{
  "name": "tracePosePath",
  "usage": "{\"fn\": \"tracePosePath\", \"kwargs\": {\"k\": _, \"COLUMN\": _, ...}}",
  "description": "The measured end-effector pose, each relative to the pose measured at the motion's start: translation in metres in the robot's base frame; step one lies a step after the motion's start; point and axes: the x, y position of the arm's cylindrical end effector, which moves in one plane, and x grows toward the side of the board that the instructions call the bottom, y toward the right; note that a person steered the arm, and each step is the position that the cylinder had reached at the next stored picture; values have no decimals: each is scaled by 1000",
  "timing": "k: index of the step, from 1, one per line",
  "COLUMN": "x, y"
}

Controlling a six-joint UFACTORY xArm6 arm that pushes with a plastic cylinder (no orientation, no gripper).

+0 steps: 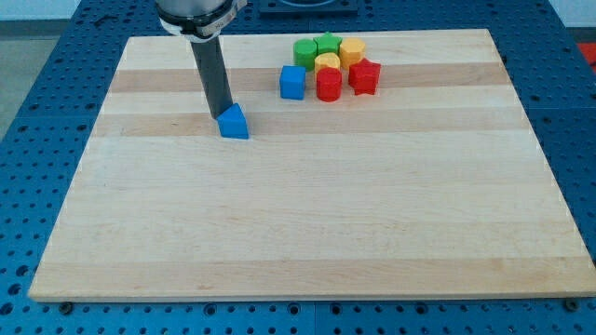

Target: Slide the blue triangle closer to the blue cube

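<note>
With no pincer to judge, your dark rod's tip (pixel 222 115) touched the small blue plastic triangle (pixel 234 122) left of the blue plastic cube (pixel 292 82); off-centre pushing risked it pivoting away.

Dark rod upright, my tip (pixel 222 117) down

Count on board: two blue blocks (pixel 234 122) (pixel 292 82), two green (pixel 304 51) (pixel 328 45), two yellow (pixel 352 51) (pixel 327 63), two red (pixel 328 85) (pixel 364 77).
</note>
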Motion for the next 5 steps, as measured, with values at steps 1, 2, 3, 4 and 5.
{"fn": "tracePosePath", "kwargs": {"k": 1, "x": 6, "y": -3}}
{"fn": "tracePosePath", "kwargs": {"k": 2, "x": 6, "y": 19}}
{"fn": "tracePosePath", "kwargs": {"k": 3, "x": 6, "y": 4}}
{"fn": "tracePosePath", "kwargs": {"k": 4, "x": 7, "y": -18}}
{"fn": "tracePosePath", "kwargs": {"k": 5, "x": 14, "y": -41}}
